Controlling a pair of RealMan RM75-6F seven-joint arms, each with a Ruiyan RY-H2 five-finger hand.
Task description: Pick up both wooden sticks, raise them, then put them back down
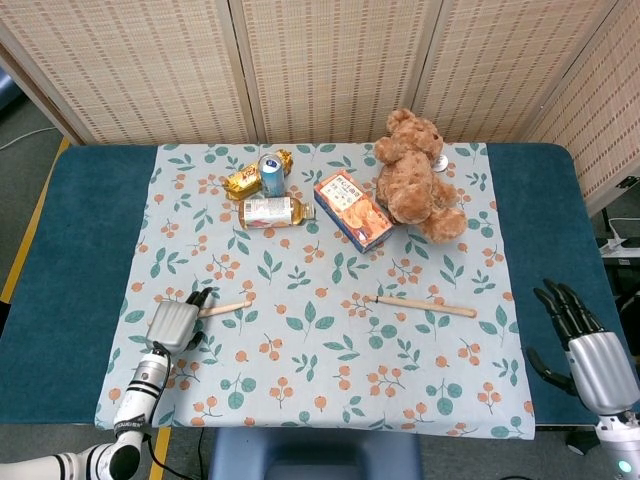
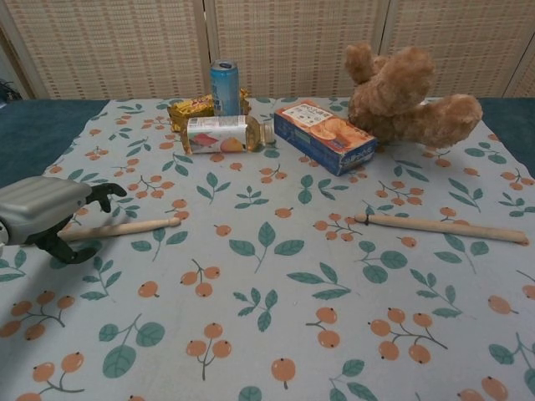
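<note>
Two wooden sticks lie flat on the floral cloth. The left stick (image 1: 226, 308) (image 2: 125, 227) runs leftward under my left hand (image 1: 175, 324) (image 2: 43, 215). That hand is down at the stick's left end, with fingers (image 2: 109, 193) beyond the stick and the thumb on the near side, apart. I cannot see a firm hold. The right stick (image 1: 421, 304) (image 2: 440, 225) lies alone at centre right. My right hand (image 1: 588, 348) is off the cloth at the table's right edge, fingers spread, holding nothing, well clear of that stick. The chest view does not show it.
At the back of the cloth (image 1: 330, 380) stand a teddy bear (image 1: 413, 178) (image 2: 408, 92), a snack box (image 1: 352, 210) (image 2: 324, 135), a lying bottle (image 1: 270, 211) (image 2: 219, 134), a blue can (image 1: 271, 174) (image 2: 224, 86) and a gold packet (image 1: 243, 181) (image 2: 191, 107).
</note>
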